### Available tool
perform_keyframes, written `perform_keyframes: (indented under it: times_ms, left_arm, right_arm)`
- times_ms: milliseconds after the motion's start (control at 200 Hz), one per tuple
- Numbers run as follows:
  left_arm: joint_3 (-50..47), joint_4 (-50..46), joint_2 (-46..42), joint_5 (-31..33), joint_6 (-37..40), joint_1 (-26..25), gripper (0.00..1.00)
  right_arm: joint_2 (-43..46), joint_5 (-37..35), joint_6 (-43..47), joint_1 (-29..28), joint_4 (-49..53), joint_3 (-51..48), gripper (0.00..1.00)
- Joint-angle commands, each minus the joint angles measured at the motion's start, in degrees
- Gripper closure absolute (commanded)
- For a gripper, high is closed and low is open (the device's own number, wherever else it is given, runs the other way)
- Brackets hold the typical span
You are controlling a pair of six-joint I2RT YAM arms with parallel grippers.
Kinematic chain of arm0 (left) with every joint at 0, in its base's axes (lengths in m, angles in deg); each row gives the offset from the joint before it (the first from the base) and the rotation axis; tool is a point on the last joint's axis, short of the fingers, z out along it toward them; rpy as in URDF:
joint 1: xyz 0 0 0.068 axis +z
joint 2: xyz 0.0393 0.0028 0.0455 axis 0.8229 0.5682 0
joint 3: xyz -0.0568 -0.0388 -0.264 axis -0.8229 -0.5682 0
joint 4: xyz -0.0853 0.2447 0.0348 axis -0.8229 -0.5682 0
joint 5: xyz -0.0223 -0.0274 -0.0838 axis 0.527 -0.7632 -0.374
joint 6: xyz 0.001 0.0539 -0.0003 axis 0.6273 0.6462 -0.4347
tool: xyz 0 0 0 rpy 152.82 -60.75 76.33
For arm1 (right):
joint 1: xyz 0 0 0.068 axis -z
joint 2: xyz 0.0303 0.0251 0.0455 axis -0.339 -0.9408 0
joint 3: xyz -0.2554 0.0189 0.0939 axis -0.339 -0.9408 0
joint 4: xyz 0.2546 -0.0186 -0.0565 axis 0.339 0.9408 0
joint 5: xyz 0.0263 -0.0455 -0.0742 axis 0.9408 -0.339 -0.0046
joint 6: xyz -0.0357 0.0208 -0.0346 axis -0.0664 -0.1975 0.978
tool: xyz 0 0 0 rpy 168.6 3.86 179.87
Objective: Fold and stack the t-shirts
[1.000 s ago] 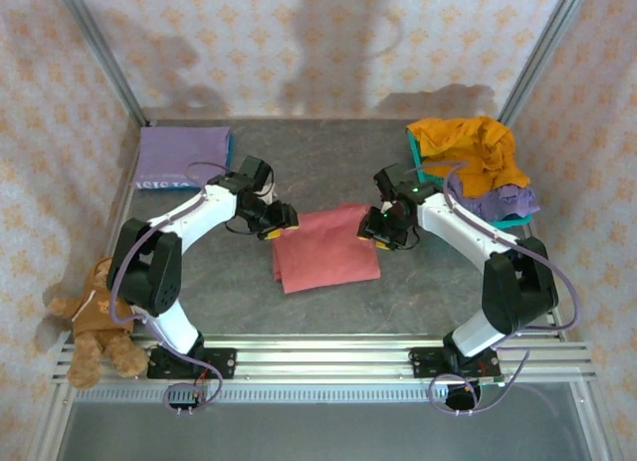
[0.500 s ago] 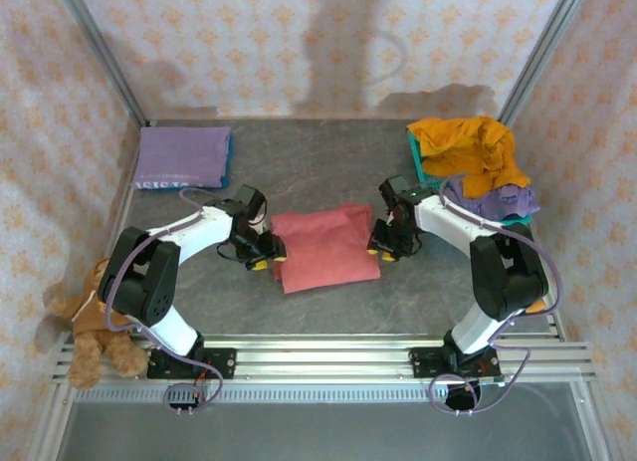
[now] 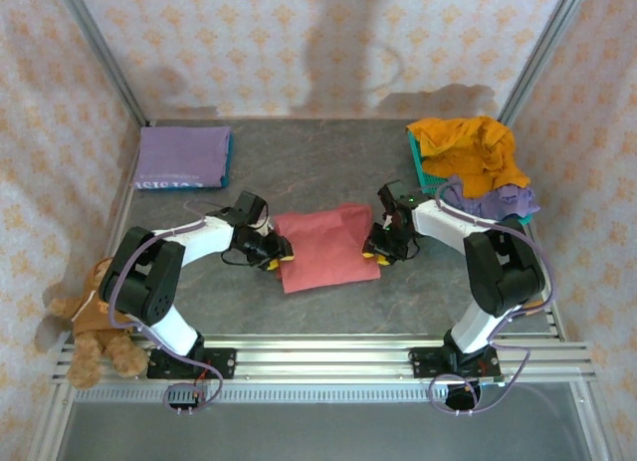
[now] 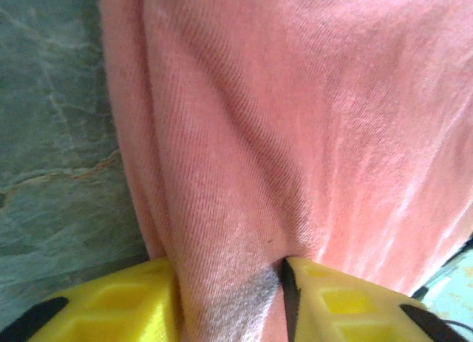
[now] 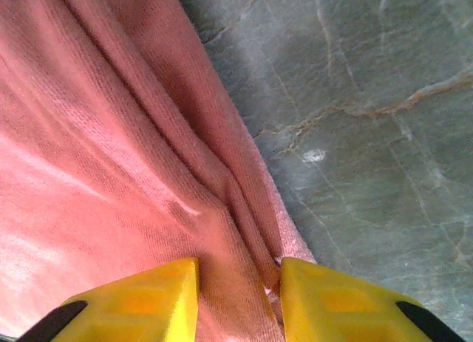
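Overhead, a dusty red cloth t-shirt (image 3: 323, 247) lies folded at the centre of the frame on the grey marbled bench (image 3: 328, 172). Both white arms reach low and inward with bent elbows. The left tool (image 3: 276, 259) meets the shirt's left edge and the right tool (image 3: 375, 254) its right edge. A folded lavender purple t-shirt (image 3: 182, 155) sits at upper left. A crumpled mustard orange t-shirt (image 3: 468, 150) tops a teal mesh plastic basket (image 3: 419, 164) at upper right.

Next, the left wrist view: at the bottom edge the left tool (image 4: 229, 283) has its yellow fingers (image 4: 126, 301) closing on a ridge of the red cloth (image 4: 295, 120), with bench along the left side.

Lastly, the right wrist view: the right tool (image 5: 238, 283) pinches a bunched fold at the shirt's edge (image 5: 96, 135), and bench fills the upper right.
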Motion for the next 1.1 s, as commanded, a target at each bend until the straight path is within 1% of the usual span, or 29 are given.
perform_keyframes:
  times_ms: [0, 80, 130, 190, 255, 325, 380, 596, 646, 721, 851, 971, 1036, 1096]
  left_arm:
    - [-0.8, 4.7, 0.2, -3.4, -2.2, -0.2, 0.73]
    - [-0.2, 3.8, -1.4, -4.1, -2.9, -0.2, 0.83]
    - [0.7, 1.2, -3.0, -3.1, -2.5, -0.3, 0.88]
    - [2.1, -2.5, -5.0, -2.0, -1.5, -0.3, 0.92]
    - [2.6, -3.9, -6.9, -2.0, -1.8, -0.3, 0.95]
    - [2.2, -3.1, -7.6, -3.8, -3.2, -0.3, 0.98]
    - [0.9, -0.3, -8.3, -5.2, -5.2, -0.3, 1.00]
    - [-8.0, 21.0, -7.6, -9.9, -18.0, -0.6, 1.00]
    - [-9.2, 23.6, -6.7, -10.0, -19.2, -0.8, 1.00]
    - [-11.0, 25.7, -4.6, -9.7, -19.2, -0.9, 1.00]
    - [-16.4, 34.4, -0.7, -9.6, -22.1, -1.0, 1.00]
    - [-18.3, 33.5, -0.1, -8.4, -20.3, -1.0, 1.00]
    - [-17.5, 29.0, 0.0, -7.6, -17.3, -1.0, 0.88]
    - [-16.1, 23.4, -0.6, -6.5, -14.0, -1.0, 0.84]
  right_arm:
    - [-0.3, 0.4, -0.6, 0.0, -1.0, -0.6, 0.66]
    - [-0.2, 0.2, -0.4, 0.1, -0.6, -0.5, 0.66]
    - [-0.2, -0.1, -0.2, 0.2, -0.3, -0.5, 0.66]
    - [-0.3, -0.5, -0.2, 0.3, -0.2, -0.8, 0.66]
    - [-0.3, -0.1, -0.4, 0.3, -0.8, -1.2, 0.66]
    - [-0.2, 1.0, -0.9, 0.3, -1.8, -1.7, 0.66]
    - [-0.1, 2.1, -1.4, 0.3, -2.7, -2.3, 0.66]
    - [1.0, 3.7, -2.3, 0.2, -4.1, -4.8, 0.65]
    - [1.1, 3.8, -2.6, 0.1, -4.3, -5.5, 0.64]
    - [1.4, 4.2, -3.5, -0.1, -4.9, -6.7, 0.64]
    - [2.8, 4.8, -5.6, -2.1, -5.6, -8.8, 0.62]
    - [7.6, 3.0, -5.8, -2.9, -2.2, -7.7, 0.61]
    - [10.4, 0.2, -4.0, -2.3, 2.1, -4.2, 0.60]
    - [11.1, -2.3, -1.2, -1.3, 6.8, 0.7, 0.59]
